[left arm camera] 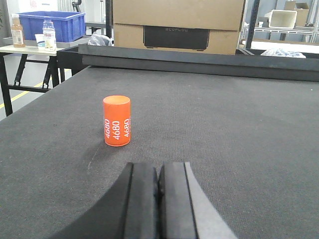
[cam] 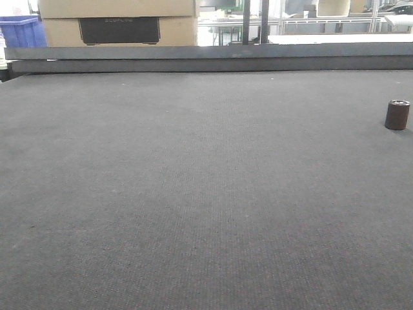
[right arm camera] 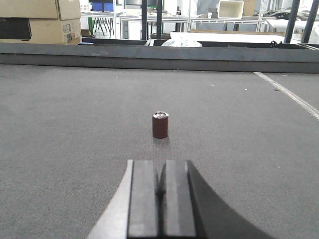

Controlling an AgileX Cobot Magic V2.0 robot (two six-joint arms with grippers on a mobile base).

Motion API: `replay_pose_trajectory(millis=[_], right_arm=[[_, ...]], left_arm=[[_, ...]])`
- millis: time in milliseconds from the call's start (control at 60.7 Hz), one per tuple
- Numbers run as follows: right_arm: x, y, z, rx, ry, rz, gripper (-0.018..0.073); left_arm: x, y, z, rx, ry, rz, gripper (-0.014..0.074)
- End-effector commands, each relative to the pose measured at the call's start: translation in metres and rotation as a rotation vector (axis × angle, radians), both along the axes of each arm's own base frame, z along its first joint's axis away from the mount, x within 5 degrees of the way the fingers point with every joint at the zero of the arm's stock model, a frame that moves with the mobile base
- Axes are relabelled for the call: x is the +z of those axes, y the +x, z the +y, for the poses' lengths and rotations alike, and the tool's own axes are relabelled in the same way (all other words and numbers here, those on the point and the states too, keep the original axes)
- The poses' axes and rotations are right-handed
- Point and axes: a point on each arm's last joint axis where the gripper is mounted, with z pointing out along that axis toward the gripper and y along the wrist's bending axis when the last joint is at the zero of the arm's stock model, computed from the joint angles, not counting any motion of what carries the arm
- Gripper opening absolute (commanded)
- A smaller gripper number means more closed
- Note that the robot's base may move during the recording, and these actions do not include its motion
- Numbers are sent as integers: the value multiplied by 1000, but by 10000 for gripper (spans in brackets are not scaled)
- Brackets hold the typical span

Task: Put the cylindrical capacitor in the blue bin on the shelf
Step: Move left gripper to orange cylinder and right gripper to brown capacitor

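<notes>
The cylindrical capacitor [cam: 397,114] is a short dark maroon cylinder with a greyish top, standing upright on the dark mat at the far right of the front view. In the right wrist view the capacitor [right arm camera: 160,124] stands a short way ahead of my right gripper [right arm camera: 160,172], which is shut and empty. My left gripper [left arm camera: 158,172] is also shut with nothing in it, low over the mat. The shelf and the blue bin on it are in view at the back left.
An orange cylinder marked 4680 [left arm camera: 117,121] stands upright ahead-left of the left gripper. A raised dark rail [cam: 206,58] borders the mat's far edge. Behind it are cardboard boxes [left arm camera: 177,25] and the blue bin [left arm camera: 47,24] on the shelf.
</notes>
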Motion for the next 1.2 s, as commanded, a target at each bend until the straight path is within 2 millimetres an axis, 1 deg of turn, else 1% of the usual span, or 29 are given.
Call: replay_pose_trajectory(millis=[0, 346, 412, 478, 626, 758, 890, 956, 1005, 1038, 1120, 1170, 1186], right_arm=[[1, 0, 0, -5, 3, -24, -162], [1, 0, 0, -5, 3, -24, -162], [1, 0, 0, -5, 3, -24, -162], [1, 0, -1, -8, -36, -24, -162], [1, 0, -1, -8, -36, -24, -162], [2, 0, -1, -8, -36, -32, -162], [7, 0, -1, -14, -36, -85, -162], [13, -1, -2, -21, -27, -151, -162], [15, -1, -2, -23, -12, -175, -162], [22, -2, -2, -23, -10, -194, -162], [50, -9, -1, -18, -10, -246, -162], [72, -16, -1, -13, -11, -280, -162], [81, -20, -1, -11, -11, -292, -162]], left_arm=[[3, -1, 0, -5, -9, -27, -111], [3, -1, 0, -5, -9, -27, -111], [4, -1, 0, -5, -9, -38, -111], [5, -1, 0, -5, -10, -57, -111], [9, -1, 0, -5, -13, -93, -111], [16, -2, 0, -4, -18, -175, -111], [25, -4, 0, -2, -24, -280, -111], [25, -4, 0, -2, -24, -281, -111], [35, -6, 0, -3, -25, -290, -111], [43, -8, 0, -3, -25, -292, -111], [68, -15, 1, -5, -23, -289, -111], [86, -19, 1, -5, -22, -278, -111], [89, -18, 1, -6, -20, -257, -111]])
